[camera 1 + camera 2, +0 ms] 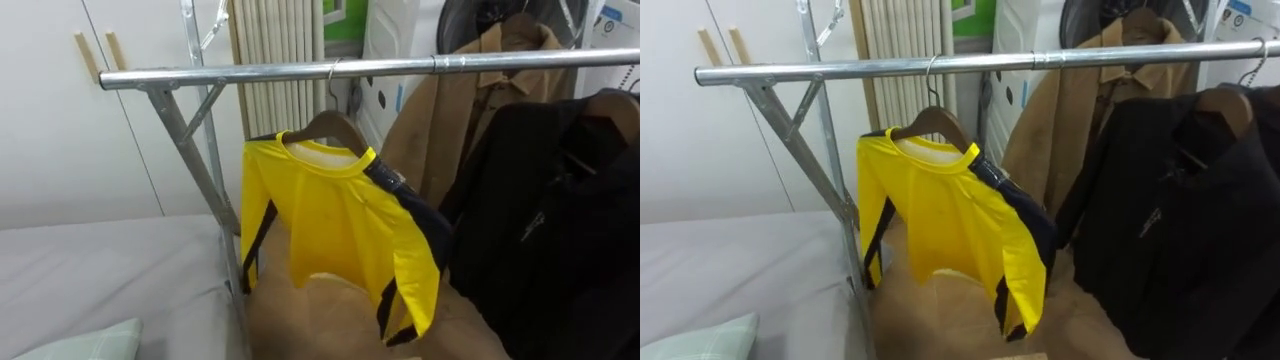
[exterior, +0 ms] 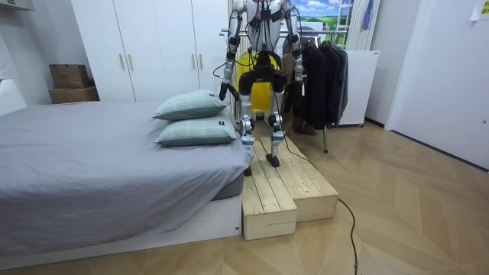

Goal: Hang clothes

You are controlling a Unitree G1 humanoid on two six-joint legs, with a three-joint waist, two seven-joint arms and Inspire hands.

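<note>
Much of the grey bed (image 2: 92, 168) is cut off at the room view's left edge. Its cover is smooth cloth, and 2 soft, pale green pillows (image 2: 191, 105) are stacked at its far corner. Against the bed's side lies a wooden platform (image 2: 286, 191) of bare planks. The robot stands at the platform's far end, back to the camera, facing the clothes rack.

The rack's round metal rail (image 1: 300, 71) runs level on slanted struts, and its right end passes out of the eye view. At that end hangs a matte black jacket (image 1: 560, 220), cut off by the right edge. A tan coat (image 1: 470, 100) next to it is half hidden behind the jacket.

The yellow shirt (image 1: 340, 220) is thin and slightly glossy, with dark side panels. It hangs on a curved wooden hanger (image 1: 336, 124) hooked over the rail's middle, just beside the coat.

Both arms hang bent at the robot's sides. The left hand (image 2: 223, 90) is low at the room view's left, and the right hand (image 2: 291, 78) shows against the dark clothes. Both hands are too small to tell whether they are open or closed.
</note>
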